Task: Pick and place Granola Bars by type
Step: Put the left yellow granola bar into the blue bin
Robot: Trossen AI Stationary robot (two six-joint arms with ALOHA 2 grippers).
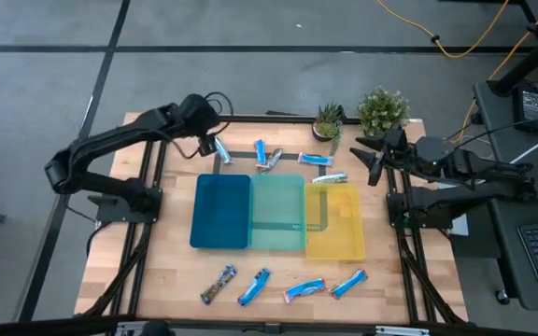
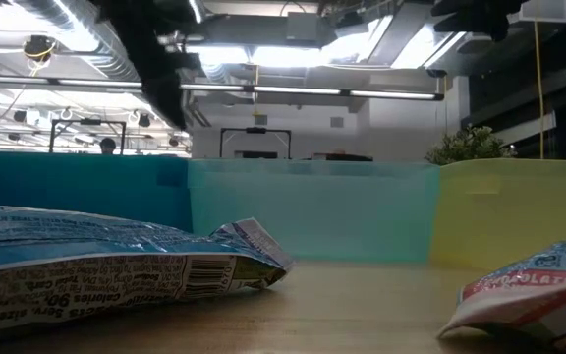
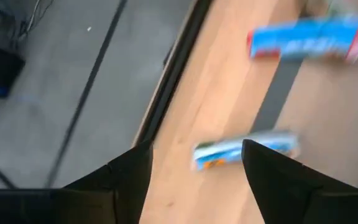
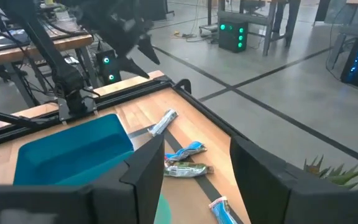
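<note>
Several granola bars lie flat on the wooden table. One group is near the far edge: a blue-and-white bar [image 1: 222,149] at its left end, then others [image 1: 261,152], [image 1: 314,160], [image 1: 330,177]. Another row lies by the near edge [image 1: 253,287], [image 1: 304,290]. My left gripper [image 1: 210,145] hangs open over the leftmost far bar [image 3: 244,151], which shows between and beyond its fingers. I see no touch. My right gripper [image 1: 372,161] waits open over the table's far right and looks at the far bars [image 4: 185,149].
Three trays stand side by side mid-table: dark blue [image 1: 205,213], teal [image 1: 278,191], yellow [image 1: 344,245]. Two potted plants [image 1: 328,119], [image 1: 382,109] stand at the far edge. In the low view two bars [image 2: 116,261], [image 2: 529,295] lie in front of the tray walls.
</note>
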